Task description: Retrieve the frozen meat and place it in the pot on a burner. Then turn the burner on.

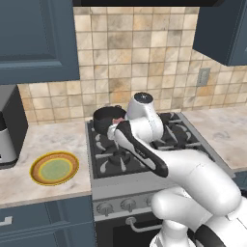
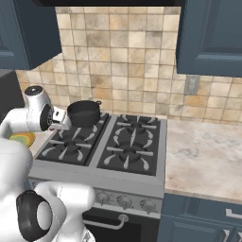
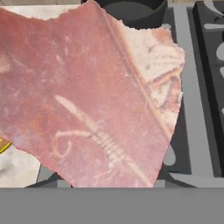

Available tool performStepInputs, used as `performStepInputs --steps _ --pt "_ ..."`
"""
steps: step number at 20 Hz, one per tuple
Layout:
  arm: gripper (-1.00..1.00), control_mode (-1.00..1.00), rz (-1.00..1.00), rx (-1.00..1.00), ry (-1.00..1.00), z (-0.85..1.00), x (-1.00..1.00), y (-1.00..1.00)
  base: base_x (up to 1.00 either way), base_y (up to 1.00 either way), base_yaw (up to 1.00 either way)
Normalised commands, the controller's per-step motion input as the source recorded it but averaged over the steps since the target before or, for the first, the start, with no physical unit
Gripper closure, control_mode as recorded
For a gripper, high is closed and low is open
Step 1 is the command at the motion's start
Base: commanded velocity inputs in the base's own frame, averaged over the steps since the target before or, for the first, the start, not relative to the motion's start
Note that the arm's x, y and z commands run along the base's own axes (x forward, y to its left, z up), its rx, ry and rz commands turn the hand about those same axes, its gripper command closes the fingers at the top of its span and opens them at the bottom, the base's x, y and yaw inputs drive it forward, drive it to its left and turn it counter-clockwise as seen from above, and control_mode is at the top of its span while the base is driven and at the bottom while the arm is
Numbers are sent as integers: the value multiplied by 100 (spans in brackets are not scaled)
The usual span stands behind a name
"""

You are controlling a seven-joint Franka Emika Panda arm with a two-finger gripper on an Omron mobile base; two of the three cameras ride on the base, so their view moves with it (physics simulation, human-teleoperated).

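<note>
The frozen meat [image 3: 92, 96], a pinkish-red slab mottled with pale streaks, sat clamped in the claw [image 1: 117, 121] just beside the pot [image 2: 84, 113]. That round black pot stood on the stove's rear left burner; four burners showed under black grates. One yellow-rimmed green plate [image 1: 54, 168] lay on the speckled stone worktop [image 1: 53, 140] left of the stove.

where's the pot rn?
The black pot sits on the stove's back-left burner, against the tile wall; the claw, holding the frozen meat, is just beside it.
</note>
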Motion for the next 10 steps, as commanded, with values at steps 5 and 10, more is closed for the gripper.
performStepInputs --steps 5,10 --pt "100 -100 0 8 0 16 58 -2 0 0 0" --pt "100 -100 0 0 4 28 40 -15 0 0 0"
